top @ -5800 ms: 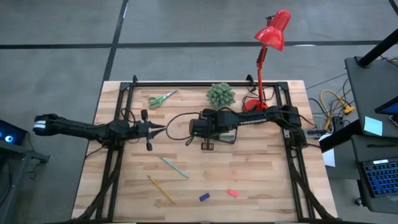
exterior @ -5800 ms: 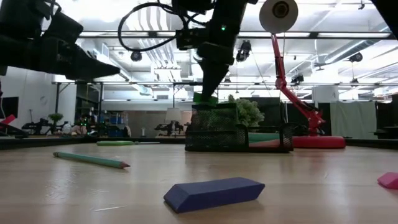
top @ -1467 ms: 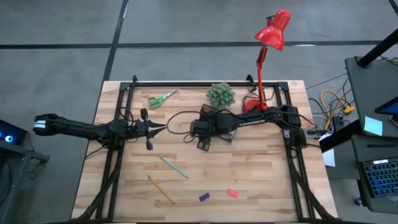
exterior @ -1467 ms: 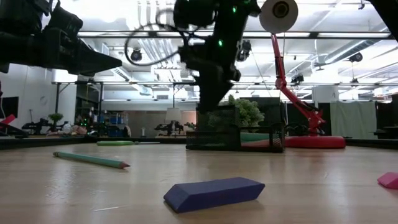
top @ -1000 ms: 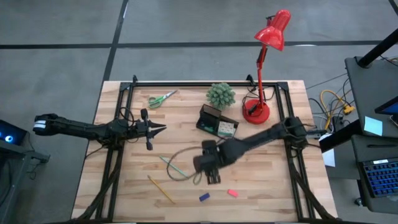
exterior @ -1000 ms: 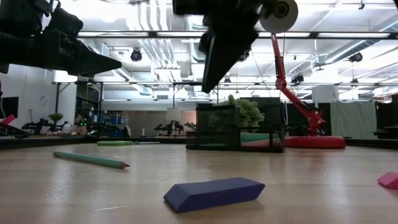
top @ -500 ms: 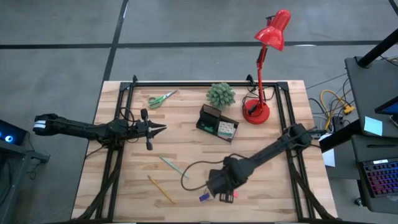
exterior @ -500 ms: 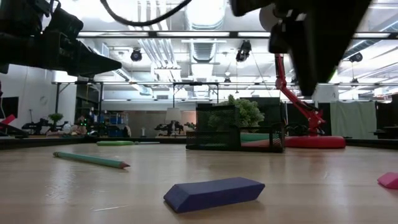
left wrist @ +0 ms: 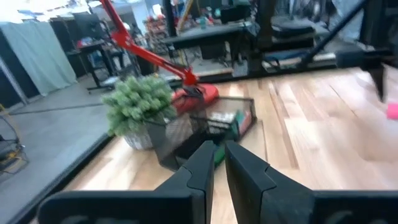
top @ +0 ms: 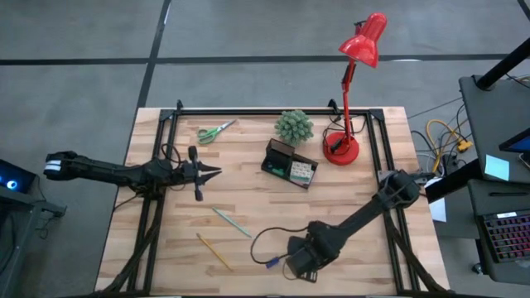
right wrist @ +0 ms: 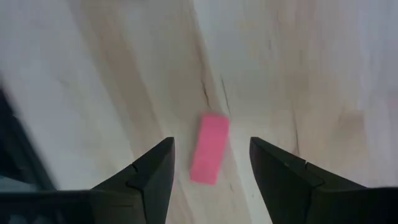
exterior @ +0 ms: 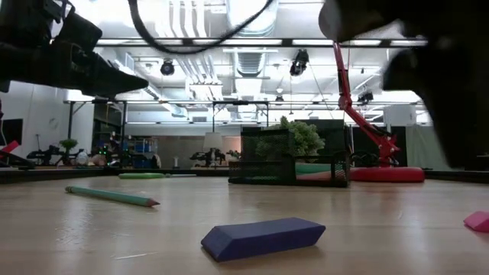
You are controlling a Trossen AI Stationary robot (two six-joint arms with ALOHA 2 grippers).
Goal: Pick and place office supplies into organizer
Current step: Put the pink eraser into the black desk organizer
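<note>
We see the right arm stretched low across the table toward its front edge, with the right pincer partly open and pointing down over the pink eraser, which lies flat between its fingers, not held. The blue eraser lies near it. The left arm waits at the left side, its left pincer shut and empty, pointing at the organizer in the middle.

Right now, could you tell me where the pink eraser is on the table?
The pink eraser lies flat on the wood near the table's front edge, directly below the open right gripper, with the blue eraser just to its left in the high view.
</note>
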